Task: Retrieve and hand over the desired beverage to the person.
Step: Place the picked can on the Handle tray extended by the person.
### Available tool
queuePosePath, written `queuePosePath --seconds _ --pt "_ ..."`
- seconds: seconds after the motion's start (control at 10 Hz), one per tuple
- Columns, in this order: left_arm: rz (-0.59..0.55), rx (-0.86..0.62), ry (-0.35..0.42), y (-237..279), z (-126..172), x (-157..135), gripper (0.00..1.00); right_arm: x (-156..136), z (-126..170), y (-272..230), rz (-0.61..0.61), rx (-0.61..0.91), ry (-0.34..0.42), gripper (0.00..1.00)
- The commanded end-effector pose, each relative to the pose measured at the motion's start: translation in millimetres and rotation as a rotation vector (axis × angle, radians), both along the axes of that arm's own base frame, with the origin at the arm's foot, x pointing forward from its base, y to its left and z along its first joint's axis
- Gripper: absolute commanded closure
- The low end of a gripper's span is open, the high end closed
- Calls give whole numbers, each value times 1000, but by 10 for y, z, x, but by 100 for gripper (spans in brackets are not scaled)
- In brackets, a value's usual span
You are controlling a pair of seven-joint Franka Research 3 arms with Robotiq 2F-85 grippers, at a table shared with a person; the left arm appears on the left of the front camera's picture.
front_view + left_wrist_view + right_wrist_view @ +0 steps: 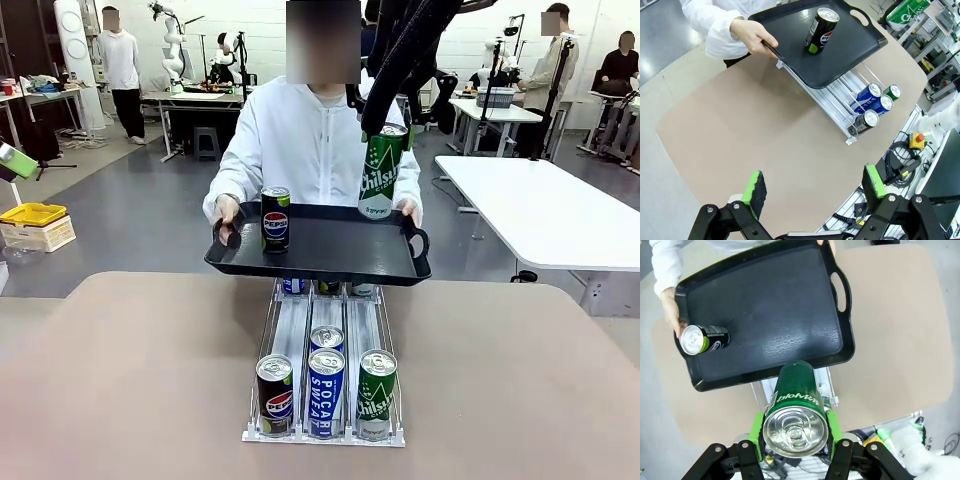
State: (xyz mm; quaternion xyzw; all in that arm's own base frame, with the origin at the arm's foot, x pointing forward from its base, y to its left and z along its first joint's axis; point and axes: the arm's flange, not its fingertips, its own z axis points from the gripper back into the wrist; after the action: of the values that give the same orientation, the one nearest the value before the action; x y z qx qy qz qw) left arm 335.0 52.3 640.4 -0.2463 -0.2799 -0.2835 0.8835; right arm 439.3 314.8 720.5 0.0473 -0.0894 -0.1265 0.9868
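Note:
The person [320, 140] in a white jacket stands across the table and holds a black tray [330, 250] by both handles above the can rack. A Pepsi can [275, 217] stands on the tray's left part. My right gripper [795, 432] is shut on a green Chilsung can [383, 170], upright over the tray's right part; I cannot tell whether the can touches the tray. My left gripper [815, 187] hangs open and holds nothing, high over the table's left side, away from the tray [830, 45].
A white rack [325, 435] on the table holds a Pepsi can [275, 393], two Pocari Sweat cans [326, 390] and a Chilsung can [377, 392] at its front. A white table [540, 210] stands at the right. Other people work far behind.

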Motion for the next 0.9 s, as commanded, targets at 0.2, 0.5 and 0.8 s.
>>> queuePosePath --seconds 0.2,0.5,0.8 --pt "-9 -11 -13 2 3 11 0 -44 -9 -20 -27 -13 -26 100" --pt "-9 -11 -13 2 3 11 0 -44 -9 -20 -27 -13 -26 100" --pt "-9 -11 -13 2 3 11 0 324 41 -55 81 3 37 42"
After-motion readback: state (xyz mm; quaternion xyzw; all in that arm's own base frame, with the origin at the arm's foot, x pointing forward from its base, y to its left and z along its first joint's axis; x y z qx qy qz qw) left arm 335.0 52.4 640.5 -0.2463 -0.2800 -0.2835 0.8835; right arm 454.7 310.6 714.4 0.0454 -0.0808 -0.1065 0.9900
